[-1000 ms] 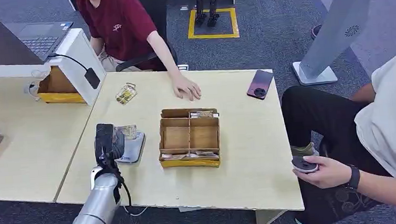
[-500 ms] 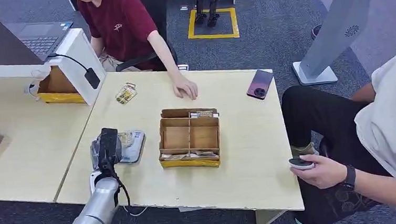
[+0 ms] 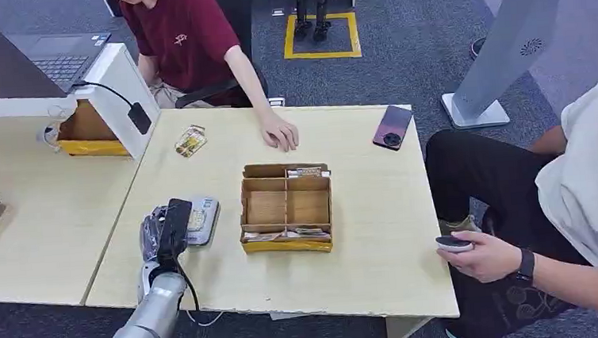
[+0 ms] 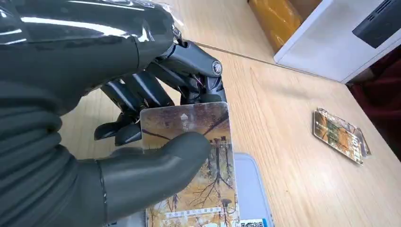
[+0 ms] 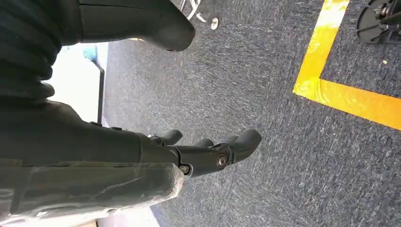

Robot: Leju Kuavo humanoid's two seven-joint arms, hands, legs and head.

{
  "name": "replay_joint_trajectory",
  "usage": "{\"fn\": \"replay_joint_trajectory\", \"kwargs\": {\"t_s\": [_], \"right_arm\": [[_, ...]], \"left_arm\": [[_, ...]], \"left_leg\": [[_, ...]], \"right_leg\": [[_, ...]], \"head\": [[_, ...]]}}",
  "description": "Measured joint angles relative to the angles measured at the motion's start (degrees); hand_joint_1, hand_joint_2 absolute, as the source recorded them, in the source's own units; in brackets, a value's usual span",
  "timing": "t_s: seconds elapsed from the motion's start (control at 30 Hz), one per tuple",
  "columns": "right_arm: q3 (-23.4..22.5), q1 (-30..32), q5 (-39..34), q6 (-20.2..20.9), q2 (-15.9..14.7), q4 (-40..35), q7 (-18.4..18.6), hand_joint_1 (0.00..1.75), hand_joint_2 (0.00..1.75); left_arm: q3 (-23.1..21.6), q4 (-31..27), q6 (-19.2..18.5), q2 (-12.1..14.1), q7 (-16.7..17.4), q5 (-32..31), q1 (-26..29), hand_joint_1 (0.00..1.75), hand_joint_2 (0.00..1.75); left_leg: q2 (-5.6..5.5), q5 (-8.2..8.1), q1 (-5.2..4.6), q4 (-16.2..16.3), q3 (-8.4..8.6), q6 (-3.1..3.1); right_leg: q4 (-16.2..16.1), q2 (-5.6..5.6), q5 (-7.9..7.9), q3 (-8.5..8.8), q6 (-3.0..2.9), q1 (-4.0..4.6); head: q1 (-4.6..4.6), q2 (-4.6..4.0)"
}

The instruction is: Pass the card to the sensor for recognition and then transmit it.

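Observation:
My left hand (image 3: 165, 230) is over the near left part of the light wooden table (image 3: 380, 235) and pinches a card between thumb and fingers. The left wrist view shows the card (image 4: 198, 170), printed with bare trees on an orange ground, held by my left hand (image 4: 142, 142) just above the grey sensor pad (image 4: 253, 189). From the head view the sensor (image 3: 201, 219) lies flat beside the hand, partly covered by it. Another card (image 3: 190, 141) (image 4: 340, 135) lies farther off on the table. My right hand (image 5: 208, 151) hangs over grey carpet, fingers apart, holding nothing.
A cardboard divider box (image 3: 286, 207) with cards sits at the table's middle. A person in red rests a hand (image 3: 281, 133) on the far edge. A phone (image 3: 392, 127) lies far right. A seated person at right holds a small device (image 3: 454, 243). A white box (image 3: 120, 94) stands at left.
My left hand with the card has moved mainly down, over the sensor pad. The seated person's hand with the device has shifted a little.

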Motion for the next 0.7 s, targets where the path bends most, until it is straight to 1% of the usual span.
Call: {"fn": "replay_joint_trajectory", "kwargs": {"t_s": [0.23,0.33,0.37,0.43,0.47,0.5,0.53,0.6,0.7], "right_arm": [[0.0,0.0,0.0,0.0,0.0,0.0,-0.2,0.0,1.75],[0.0,0.0,0.1,0.0,0.0,0.0,-0.2,0.0,1.75],[0.0,0.0,0.1,0.0,0.0,0.0,-0.2,0.0,1.75],[0.0,0.0,0.2,0.0,0.0,0.0,-0.2,0.0,1.75],[0.0,0.0,0.2,0.0,0.0,0.0,-0.2,0.0,1.75],[0.0,0.0,0.3,0.0,0.0,0.0,-0.2,0.0,1.75],[0.0,0.0,0.3,0.0,0.0,0.0,-0.2,0.0,1.75],[-0.1,0.0,0.5,0.0,0.0,0.0,-0.2,0.0,1.75],[-0.2,0.0,0.9,0.0,0.0,0.0,-0.2,0.0,1.75]], "left_arm": [[0.0,0.9,-0.2,-0.3,-0.2,-0.2,0.0,1.75,1.75],[0.0,0.9,-3.6,-0.6,-2.0,2.9,0.0,1.75,1.75],[0.1,0.9,-5.5,-0.6,-3.1,4.8,0.0,1.75,1.75],[0.9,0.2,-11.2,-0.8,-5.8,10.5,0.0,1.75,1.75],[1.4,-0.8,-13.8,-1.0,-7.6,13.5,0.1,1.75,1.75],[1.6,-2.0,-15.7,-1.4,-8.5,15.7,0.1,1.75,1.75],[1.6,-3.3,-16.6,-1.6,-8.5,17.0,0.2,1.75,1.75],[1.7,-6.6,-18.0,-2.1,-9.7,20.7,0.6,1.75,1.75],[1.7,-12.6,-18.3,-3.2,-11.0,24.1,1.4,1.75,1.75]], "left_leg": [[0.0,0.0,0.0,0.0,0.01,-0.01],[-0.01,0.01,0.0,0.0,0.01,-0.01],[-0.01,0.02,0.0,0.0,0.01,-0.02],[-0.03,0.05,0.0,0.0,0.01,0.0],[-0.07,0.06,0.0,0.0,-0.01,0.01],[-0.09,0.09,0.0,0.0,-0.03,0.0],[-0.1,0.09,0.0,0.0,-0.04,-0.01],[-0.07,0.09,0.0,0.0,-0.03,-0.01],[-0.07,0.09,0.0,0.0,-0.03,-0.01]], "right_leg": [[0.0,0.0,0.0,0.0,0.0,0.0],[0.0,0.0,0.0,0.01,0.0,0.0],[0.0,0.0,0.0,0.01,0.0,0.0],[0.0,-0.01,0.0,0.01,0.0,0.0],[0.0,-0.04,0.01,0.01,0.0,0.0],[0.0,-0.05,0.02,0.01,0.0,0.0],[0.0,-0.05,0.04,0.01,-0.02,0.0],[0.0,-0.03,0.06,-0.01,-0.03,0.0],[0.0,-0.03,0.06,-0.02,-0.03,0.0]], "head": [[0.0,0.0],[0.0,0.0],[0.0,0.0],[0.0,0.0],[0.0,0.0],[0.02,0.0],[0.0,0.0],[0.0,0.0],[0.0,0.0]]}}
